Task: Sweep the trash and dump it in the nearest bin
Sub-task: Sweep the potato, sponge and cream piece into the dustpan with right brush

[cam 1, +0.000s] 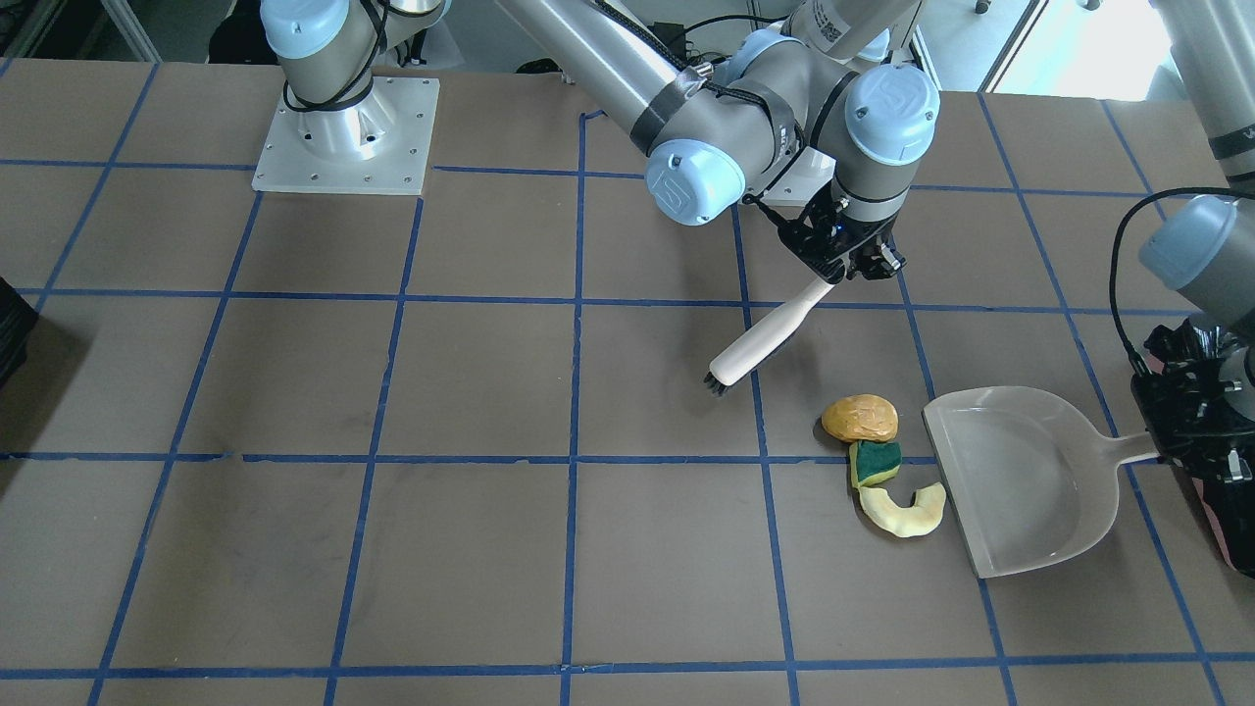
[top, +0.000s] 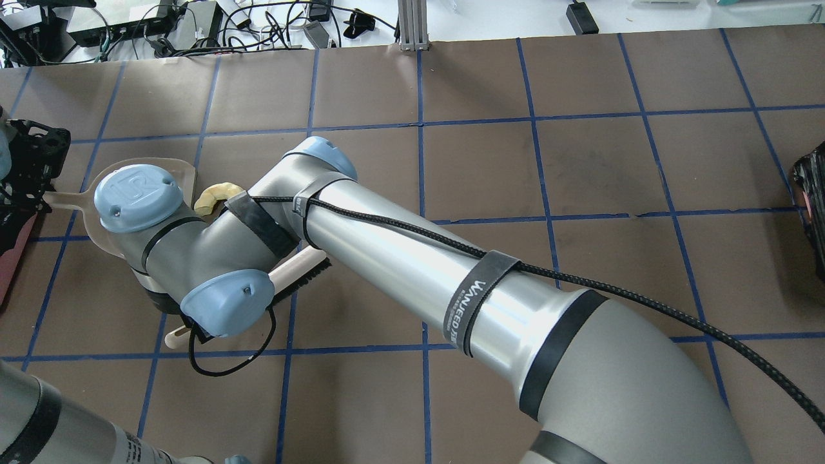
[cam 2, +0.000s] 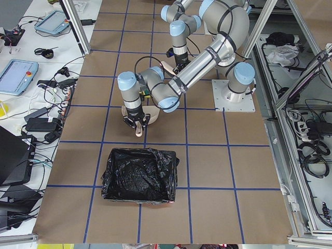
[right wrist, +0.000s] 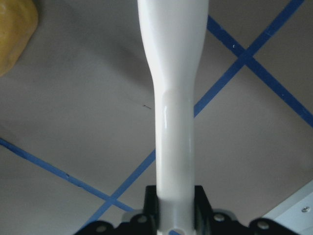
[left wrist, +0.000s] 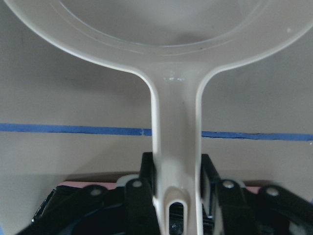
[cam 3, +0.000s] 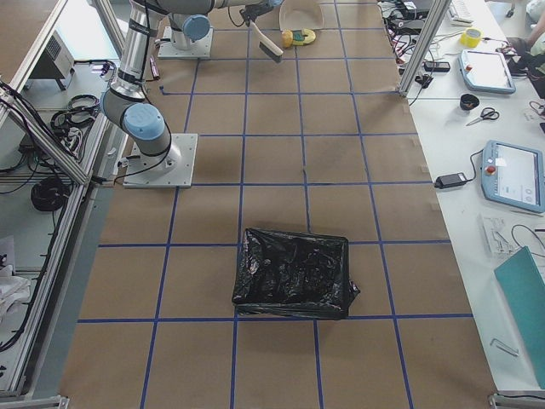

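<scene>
The trash lies in a row at the mouth of the white dustpan [cam 1: 1029, 480]: a tan-orange lump [cam 1: 860, 419], a green-and-yellow sponge chunk [cam 1: 875, 463] and a pale yellow crescent [cam 1: 904, 510]. My left gripper [cam 1: 1167, 451] is shut on the dustpan's handle [left wrist: 176, 122], and the pan rests on the table. My right gripper [cam 1: 833, 270] is shut on the white brush [cam 1: 760, 338]. The brush is tilted, with its bristles [cam 1: 716, 384] low over the table beside the lump. The bin [cam 1: 1237, 529], black-bagged with a pinkish side, stands right behind the left gripper.
A second black-bagged container [cam 3: 294, 273] stands at the table's far opposite end, also showing in the overhead view [top: 813, 212]. My right arm [top: 412, 258] reaches across the table and hides most of the trash from overhead. Blue tape lines grid the brown table.
</scene>
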Robot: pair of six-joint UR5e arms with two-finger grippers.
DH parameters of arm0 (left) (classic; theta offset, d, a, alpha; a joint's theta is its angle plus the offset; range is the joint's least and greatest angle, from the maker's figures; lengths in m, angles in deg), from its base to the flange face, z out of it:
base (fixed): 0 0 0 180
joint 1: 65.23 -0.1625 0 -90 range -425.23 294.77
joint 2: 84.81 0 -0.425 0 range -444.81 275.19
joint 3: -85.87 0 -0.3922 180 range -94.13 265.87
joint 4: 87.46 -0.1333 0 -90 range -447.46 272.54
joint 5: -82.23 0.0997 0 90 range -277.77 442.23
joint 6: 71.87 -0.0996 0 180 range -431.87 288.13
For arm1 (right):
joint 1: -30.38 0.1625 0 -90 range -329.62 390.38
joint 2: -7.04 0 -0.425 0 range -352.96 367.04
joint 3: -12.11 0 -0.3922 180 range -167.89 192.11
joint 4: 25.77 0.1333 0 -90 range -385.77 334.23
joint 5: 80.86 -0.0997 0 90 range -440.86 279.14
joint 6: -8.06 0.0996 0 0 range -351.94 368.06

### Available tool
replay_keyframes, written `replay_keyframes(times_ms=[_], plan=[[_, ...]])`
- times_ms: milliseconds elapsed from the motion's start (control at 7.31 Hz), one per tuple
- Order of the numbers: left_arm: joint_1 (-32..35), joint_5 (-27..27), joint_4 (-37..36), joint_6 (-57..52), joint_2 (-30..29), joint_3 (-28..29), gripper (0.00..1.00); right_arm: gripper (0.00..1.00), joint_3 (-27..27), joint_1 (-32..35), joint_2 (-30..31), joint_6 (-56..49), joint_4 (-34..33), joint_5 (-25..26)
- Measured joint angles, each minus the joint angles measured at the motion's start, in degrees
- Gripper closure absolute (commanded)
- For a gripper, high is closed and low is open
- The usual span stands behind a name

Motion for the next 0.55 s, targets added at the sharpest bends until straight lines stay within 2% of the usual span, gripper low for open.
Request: replay_keyframes(times_ms=[274, 547], plan=[[1.4, 1.1, -1.0, 0.8, 1.0, -2.4, 1.0, 1.0, 4.6, 0.4, -3.3, -1.1, 0.4, -0.1], [1.4, 1.3, -3.1, -1.1, 1.0, -3.7, 1.0, 1.0, 5.9, 0.5, -4.4, -4.0, 0.6, -0.2]])
